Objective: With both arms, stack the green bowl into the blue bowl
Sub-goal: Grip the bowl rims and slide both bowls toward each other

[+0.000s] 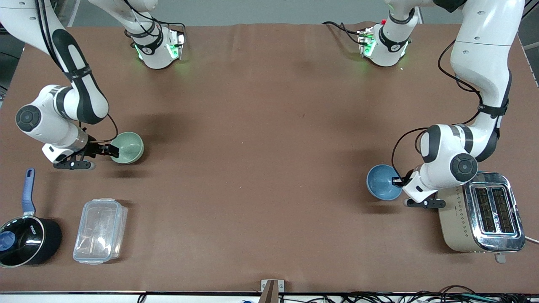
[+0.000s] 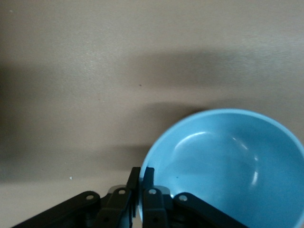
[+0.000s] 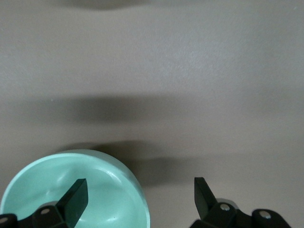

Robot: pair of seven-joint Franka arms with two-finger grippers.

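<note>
The pale green bowl (image 1: 127, 147) sits on the brown table toward the right arm's end. My right gripper (image 1: 108, 150) is open at its rim: in the right wrist view (image 3: 139, 197) one finger (image 3: 76, 199) is inside the green bowl (image 3: 95, 190) and the other (image 3: 202, 195) is outside it. The blue bowl (image 1: 382, 182) is toward the left arm's end, beside the toaster. My left gripper (image 1: 398, 181) is shut on its rim; the left wrist view (image 2: 141, 183) shows both fingers pinching the edge of the blue bowl (image 2: 228, 161).
A silver and beige toaster (image 1: 484, 214) stands right next to the left gripper, nearer the front camera. A black saucepan with a blue handle (image 1: 25, 240) and a clear plastic container (image 1: 100, 230) lie nearer the front camera than the green bowl.
</note>
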